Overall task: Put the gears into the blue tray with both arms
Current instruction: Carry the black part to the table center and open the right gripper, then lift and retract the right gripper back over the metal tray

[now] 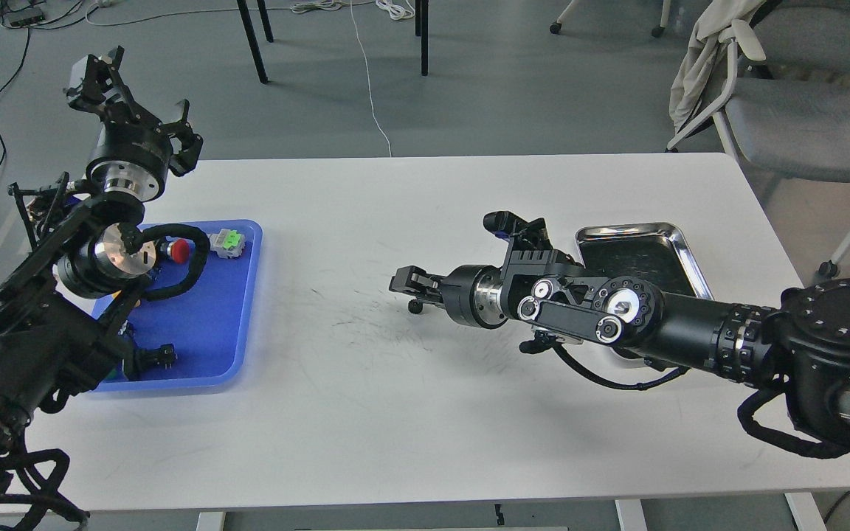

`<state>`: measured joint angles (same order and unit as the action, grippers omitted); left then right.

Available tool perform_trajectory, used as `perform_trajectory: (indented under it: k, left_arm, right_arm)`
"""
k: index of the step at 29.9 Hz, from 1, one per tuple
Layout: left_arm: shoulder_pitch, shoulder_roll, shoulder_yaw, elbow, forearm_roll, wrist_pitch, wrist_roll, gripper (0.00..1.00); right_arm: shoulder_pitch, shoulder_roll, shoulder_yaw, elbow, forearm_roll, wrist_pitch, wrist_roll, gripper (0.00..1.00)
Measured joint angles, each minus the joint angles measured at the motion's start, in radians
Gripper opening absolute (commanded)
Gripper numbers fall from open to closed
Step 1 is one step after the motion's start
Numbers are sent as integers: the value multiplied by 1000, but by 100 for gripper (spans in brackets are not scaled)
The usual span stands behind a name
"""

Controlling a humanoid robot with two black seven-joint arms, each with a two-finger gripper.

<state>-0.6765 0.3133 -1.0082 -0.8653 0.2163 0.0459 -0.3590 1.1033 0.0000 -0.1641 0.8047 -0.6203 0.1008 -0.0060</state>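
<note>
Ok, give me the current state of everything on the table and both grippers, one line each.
Left gripper: raised past the table's far left corner, fingers spread, holding nothing.
Right gripper: low over mid-table, pointing left, open or shut unclear.
Gear: on the table, just under the right gripper.
Blue tray: flat, holding a red button switch and a green one.
Steel tray: flat, visible part empty.

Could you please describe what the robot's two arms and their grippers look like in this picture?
Both arms are matte black, built of cylindrical segments with polished silver joint discs and loose black ribbed cables looping alongside. The left black claw gripper sits on a silver-ringed wrist, with a boxy black module beside it. The right black gripper ends in blocky fingers; a bolt-ringed disc marks its elbow. No sleeves or readable markings.
</note>
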Motion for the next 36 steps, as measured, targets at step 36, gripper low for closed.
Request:
perform_trajectory:
  k: [36]
  left_arm:
    - [-27, 9, 53, -3, 17, 9, 15, 98]
  right_arm:
    - [36, -70, 874, -175, 428, 33, 7, 93]
